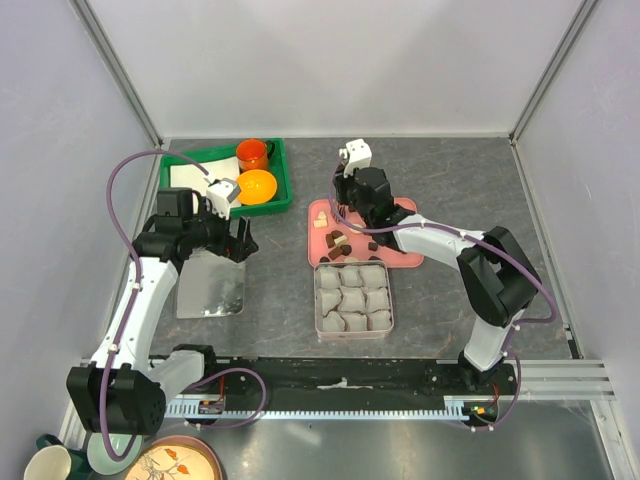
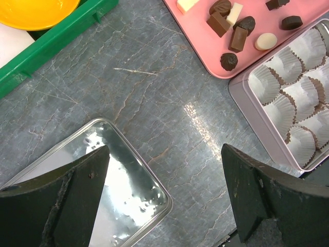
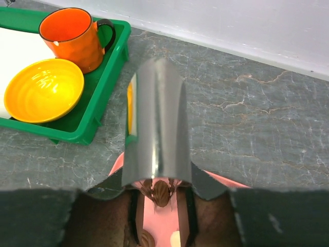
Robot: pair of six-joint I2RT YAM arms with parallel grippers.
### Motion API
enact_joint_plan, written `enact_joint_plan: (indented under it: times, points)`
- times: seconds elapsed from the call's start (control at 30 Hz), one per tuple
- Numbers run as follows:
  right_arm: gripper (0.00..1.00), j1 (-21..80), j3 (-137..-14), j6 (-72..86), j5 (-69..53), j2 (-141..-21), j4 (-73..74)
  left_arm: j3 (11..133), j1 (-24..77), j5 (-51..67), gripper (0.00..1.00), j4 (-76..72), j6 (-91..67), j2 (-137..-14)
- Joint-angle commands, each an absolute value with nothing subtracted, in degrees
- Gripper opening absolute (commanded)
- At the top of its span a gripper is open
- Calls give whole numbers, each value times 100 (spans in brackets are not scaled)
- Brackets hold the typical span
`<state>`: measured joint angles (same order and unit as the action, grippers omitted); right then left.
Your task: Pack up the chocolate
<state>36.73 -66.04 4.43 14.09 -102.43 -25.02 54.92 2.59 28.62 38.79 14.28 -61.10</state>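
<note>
- The left hand [image 2: 164, 154] hovers wide open and empty over the table [image 2: 154, 77].
- The right hand [image 1: 347, 212] grips tongs [image 3: 157, 118], tips apparently around one dark piece.
- All chocolate [image 2: 239, 38] lies on the tray [image 2: 205, 51]; the tin [image 2: 241, 98] is unfilled.

Grey stone-patterned table [image 1: 280, 270] with green tray [image 1: 284, 180], pink tray [image 1: 398, 257], square tin [image 1: 318, 300], silver lid [image 1: 212, 285].

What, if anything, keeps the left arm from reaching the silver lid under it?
Probably nothing, so yes. The left gripper hangs over the silver lid with its jaws wide open; the lid lies flat on the table with nothing seen on it, and the pink tray sits off to one side.
</note>
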Motion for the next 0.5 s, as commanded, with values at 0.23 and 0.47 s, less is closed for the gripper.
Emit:
enact_joint_plan:
  times: [0.23, 0.47]
  points:
    - [16, 3656, -6461, 237, 652, -8923, -2154, 5414, 220, 2751, 96, 3744, 1626, -5977]
    - [11, 4094, -5775, 88, 212, -7437, -1346, 5309, 220, 2672, 96, 3806, 1635, -5871]
